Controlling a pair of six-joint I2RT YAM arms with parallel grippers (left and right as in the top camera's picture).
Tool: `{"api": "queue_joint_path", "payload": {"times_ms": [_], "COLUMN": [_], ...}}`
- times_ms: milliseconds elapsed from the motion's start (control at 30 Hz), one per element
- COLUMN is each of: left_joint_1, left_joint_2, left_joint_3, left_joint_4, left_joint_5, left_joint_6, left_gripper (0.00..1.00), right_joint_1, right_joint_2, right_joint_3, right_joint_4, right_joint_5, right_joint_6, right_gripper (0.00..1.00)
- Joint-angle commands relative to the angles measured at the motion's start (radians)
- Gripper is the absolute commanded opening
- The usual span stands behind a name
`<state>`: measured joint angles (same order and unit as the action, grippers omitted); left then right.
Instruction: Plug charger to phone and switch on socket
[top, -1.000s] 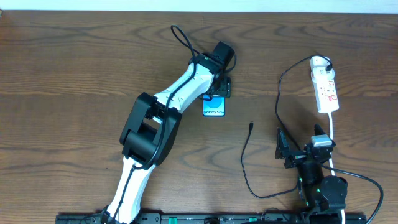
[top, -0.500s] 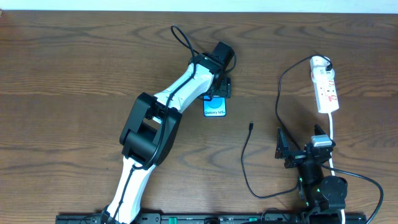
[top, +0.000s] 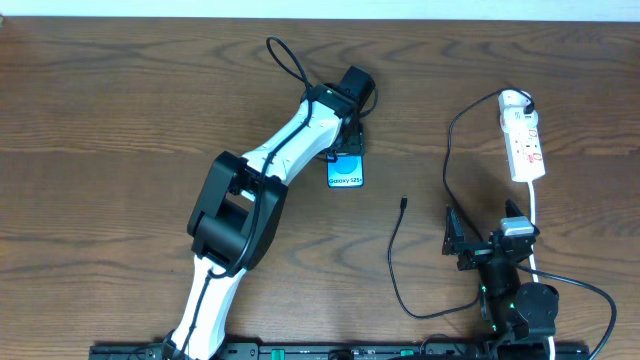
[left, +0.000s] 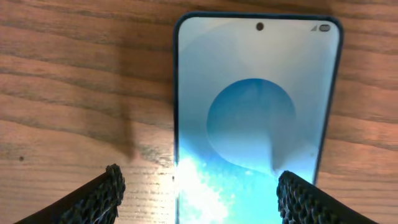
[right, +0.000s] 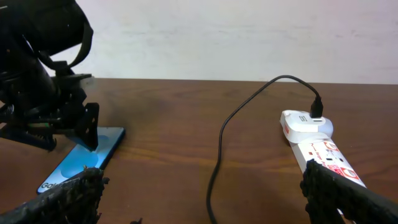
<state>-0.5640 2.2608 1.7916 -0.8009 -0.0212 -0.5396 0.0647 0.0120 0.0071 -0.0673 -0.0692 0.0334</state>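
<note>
Glass-fronted and likely slick, the phone lay flat mid-counter under your left pincer, which gaped wide and empty. Its long edges looked the safest hold. The limp charger lay to its right, the stiff connector tip your best grip. Your right pincer was also spread and empty.

Desk: dark brown wood with grain running side to side, a dull sheen, and a bright patch of glare close up in the left wrist view.
Wall: plain pale cream, rising behind the desk's far edge.
</note>
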Motion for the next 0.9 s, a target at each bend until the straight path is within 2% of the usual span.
{"api": "queue_joint_path", "payload": {"times_ms": [0,167,867], "left_joint_1": [-0.021,-0.026,-0.045], "left_joint_2": [-0.033,-0.031,-0.016], "left_joint_3": [-0.013,-0.013,-0.021], "left_joint_4": [0.016,0.034,0.084], "left_joint_5": [0.009,-0.044,-0.08], "left_joint_6": [-0.023,-0.042,-0.042], "left_gripper": [0.81,0.8,0.81], "right_joint_1": [-0.006,-0.006,-0.006], "right_joint_2": [-0.006,-0.006,-0.006], "right_joint_3": [-0.001,-0.001,-0.001], "right_joint_4": [-0.005,-0.005,-0.005], "right_joint_5": [0.007,0.007,0.007], "right_joint_6": [-0.008,-0.008,-0.008], "right_gripper": [0.99,0.99,0.99]}}
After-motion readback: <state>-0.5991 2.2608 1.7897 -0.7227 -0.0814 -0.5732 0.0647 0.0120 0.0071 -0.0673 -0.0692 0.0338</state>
